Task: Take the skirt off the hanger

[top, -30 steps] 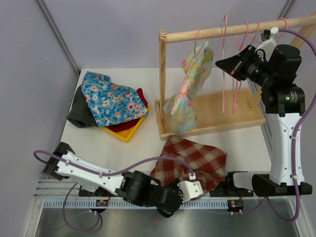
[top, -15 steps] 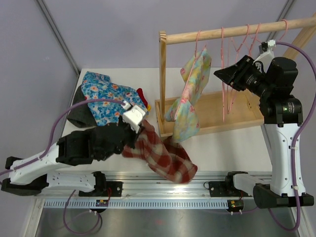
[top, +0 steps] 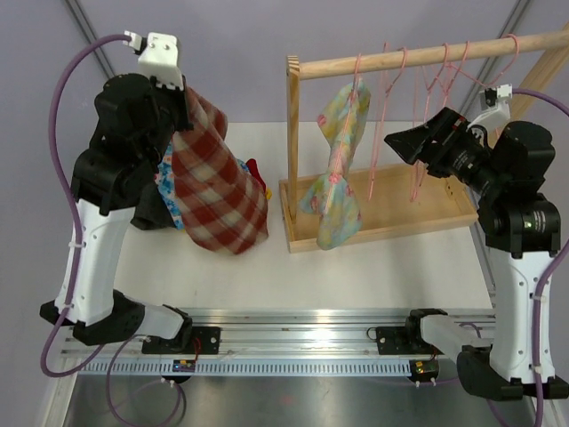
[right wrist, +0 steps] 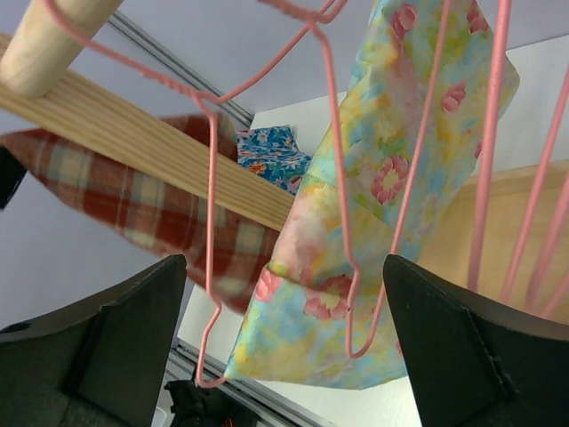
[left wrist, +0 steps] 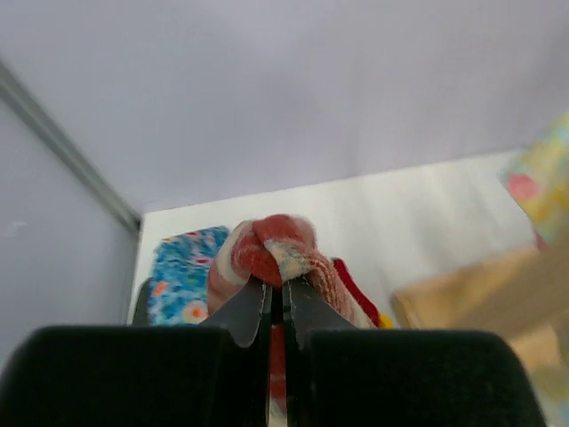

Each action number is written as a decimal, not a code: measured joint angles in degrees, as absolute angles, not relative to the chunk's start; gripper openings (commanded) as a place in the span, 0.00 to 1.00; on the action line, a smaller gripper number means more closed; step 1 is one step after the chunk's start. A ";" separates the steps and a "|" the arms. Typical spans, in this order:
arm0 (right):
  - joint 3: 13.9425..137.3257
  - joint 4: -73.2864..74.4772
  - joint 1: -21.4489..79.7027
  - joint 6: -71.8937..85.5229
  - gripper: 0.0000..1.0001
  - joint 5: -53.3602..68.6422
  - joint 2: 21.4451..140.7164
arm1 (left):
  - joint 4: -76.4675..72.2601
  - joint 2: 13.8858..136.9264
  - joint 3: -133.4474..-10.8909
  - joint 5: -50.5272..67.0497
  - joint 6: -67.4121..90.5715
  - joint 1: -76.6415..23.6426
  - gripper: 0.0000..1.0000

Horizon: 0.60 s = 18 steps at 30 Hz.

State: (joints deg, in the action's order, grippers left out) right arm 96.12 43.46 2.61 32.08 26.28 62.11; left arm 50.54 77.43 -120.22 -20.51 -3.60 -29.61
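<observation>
Plaid skirt (top: 218,191) is off the rack in the overhead view. It hangs in a long fold straight below my left claw (top: 182,89), which is raised high and pinched shut on the cloth's top edge, above the blue flowered cloth (top: 167,200) heaped on the table (top: 382,276). My right claw (top: 397,140) is over by the wooden rail (top: 418,49), pointing at a row of bare pink hangers (top: 427,84) just ahead of it. Beyond those, a pastel floral skirt (top: 338,169) hangs on a hanger of its own. From my left wrist, the two fingers (left wrist: 253,307) are pressed together on a bunched knot of red-and-cream check just past their tips, with the blue cloth below and to the left. From my right wrist, the fingers (right wrist: 116,338) stand wide apart and grip nothing. A pink wire hanger and the pastel skirt dangle in front of them, touching neither finger as far as I can tell, and the plaid shows far off behind the rack's post. I judge the removal itself done for the plaid one. What is left is for me to lower it and let go, likely onto the heap below. If the pastel skirt counts too, that one is not yet begun.
</observation>
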 measured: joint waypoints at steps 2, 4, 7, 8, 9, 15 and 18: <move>95.83 44.27 2.61 31.57 0.99 25.87 59.92 | 48.90 79.88 -122.87 -21.54 -3.66 -25.85 0.00; 95.92 45.43 2.61 31.07 1.00 25.34 57.45 | 47.72 81.03 -122.58 -21.98 -3.62 -22.52 0.00; 97.38 47.83 2.61 30.22 0.99 24.40 54.83 | 43.86 80.07 -115.85 -21.98 -3.16 -18.81 0.00; 98.28 48.36 2.61 30.02 1.00 24.08 54.15 | 41.76 79.11 -111.70 -21.37 -2.98 -17.74 0.03; 99.35 48.69 2.61 29.87 0.99 24.05 53.43 | 38.74 77.41 -106.04 -19.99 -2.61 -16.34 0.04; 101.97 44.40 2.61 30.96 0.99 32.05 50.94 | 35.88 79.79 -86.19 -10.76 3.79 -6.31 0.99; 101.16 40.73 2.61 32.29 0.99 36.47 51.37 | 38.22 86.83 -85.62 -8.32 7.44 -3.38 0.99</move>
